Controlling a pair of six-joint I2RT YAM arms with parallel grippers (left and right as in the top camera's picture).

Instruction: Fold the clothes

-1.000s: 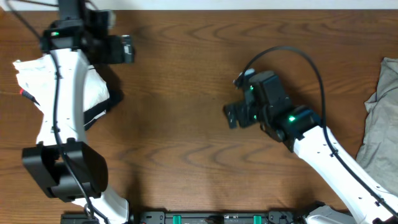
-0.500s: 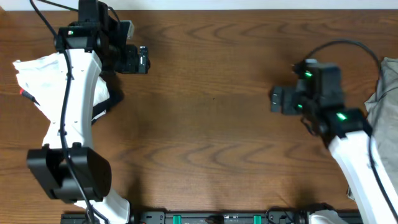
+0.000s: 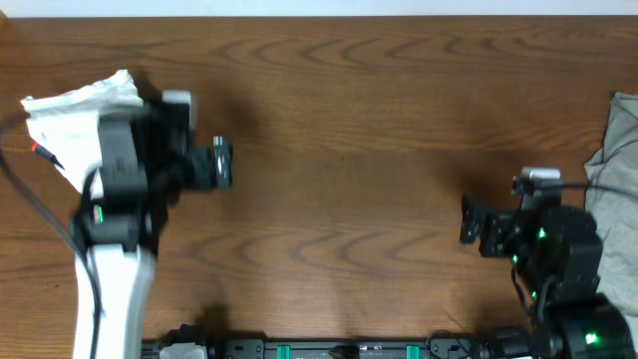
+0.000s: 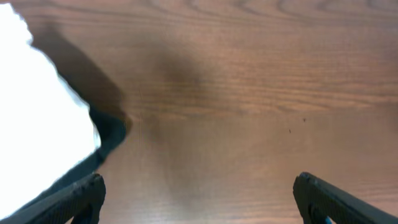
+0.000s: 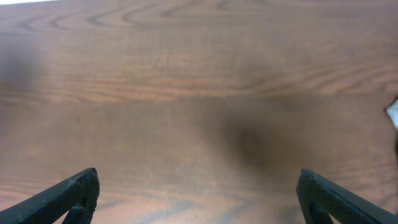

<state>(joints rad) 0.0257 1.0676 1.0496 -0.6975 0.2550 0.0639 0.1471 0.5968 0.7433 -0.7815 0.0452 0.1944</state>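
The white T-shirt [image 3: 70, 112] lies bunched at the far left of the wooden table, partly hidden by my left arm; no lettering shows. It also shows as a bright white patch in the left wrist view [image 4: 37, 106]. My left gripper [image 3: 221, 164] is open and empty, just right of the shirt and apart from it; its fingers are spread wide over bare wood in the left wrist view [image 4: 199, 190]. My right gripper [image 3: 469, 221] is open and empty at the right front, over bare wood in the right wrist view [image 5: 199, 186].
A grey crumpled garment [image 3: 613, 165] lies at the table's right edge, just right of my right arm. A white wall strip runs along the table's far edge [image 3: 319, 8]. Brown wood [image 3: 339, 150] lies between the two grippers.
Both arms have drawn back toward the front edge. The left gripper has come away from the back left. The right gripper has moved right and forward, near the grey garment.
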